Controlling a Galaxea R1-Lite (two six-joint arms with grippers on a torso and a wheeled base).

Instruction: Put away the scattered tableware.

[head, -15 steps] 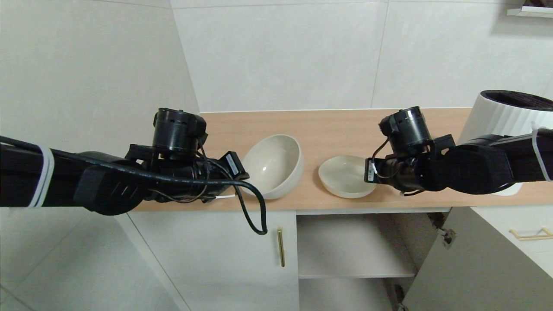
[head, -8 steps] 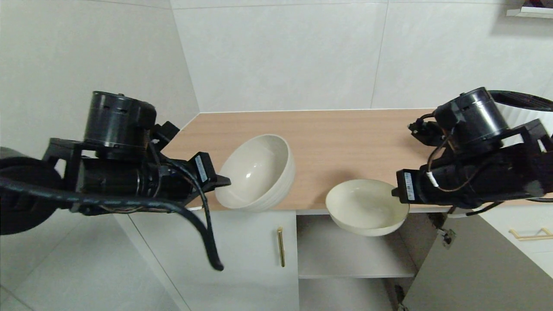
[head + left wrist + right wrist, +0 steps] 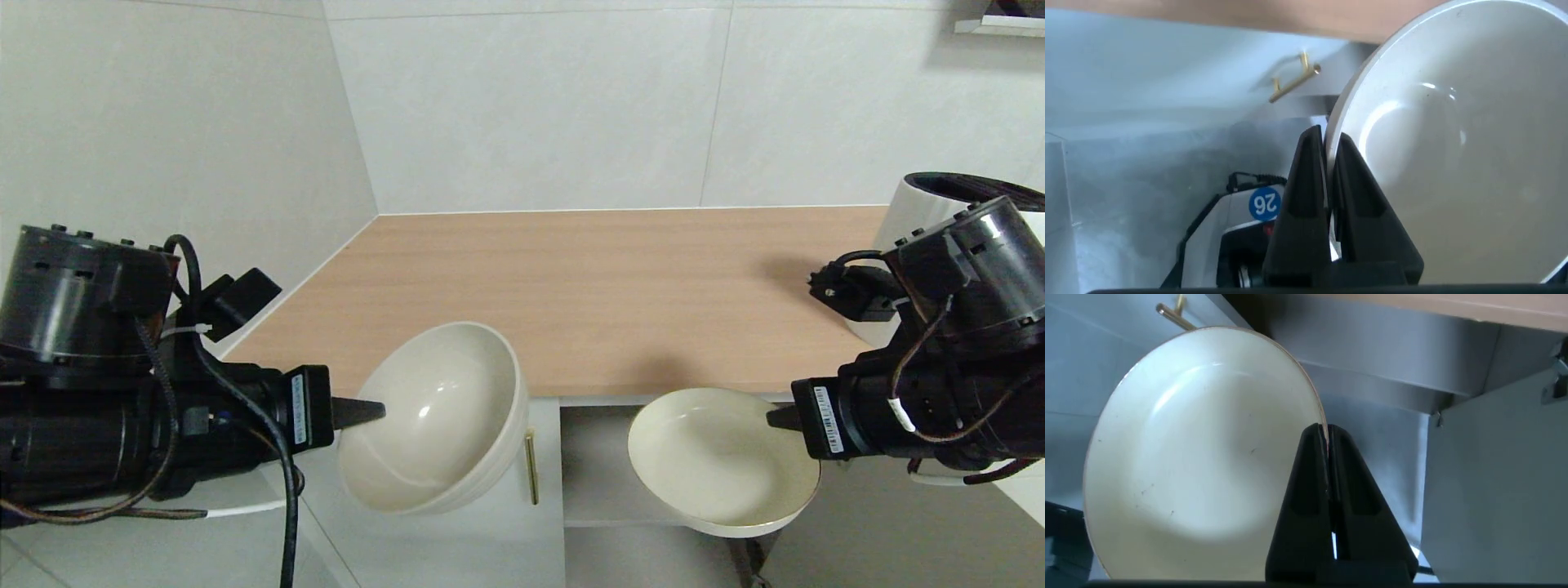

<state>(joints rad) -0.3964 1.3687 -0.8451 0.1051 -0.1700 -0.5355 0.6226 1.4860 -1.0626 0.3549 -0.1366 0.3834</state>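
Before the cabinet (image 3: 457,547) | left jaws pinching deep bowl (image 3: 441,416) | right jaws pinching shallow bowl (image 3: 718,457) (rim grips)

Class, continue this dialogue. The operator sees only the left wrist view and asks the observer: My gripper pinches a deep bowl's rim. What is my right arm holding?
Observer: The right gripper is shut on a shallow bowl, held off the counter, to the right of your deep bowl.
Operator: Is there somewhere to put them?
Observer: Yes, the cabinet compartment under the counter stands open, behind the shallow bowl.
Operator: What stands on the counter?
Observer: A white ribbed container, at its right end.
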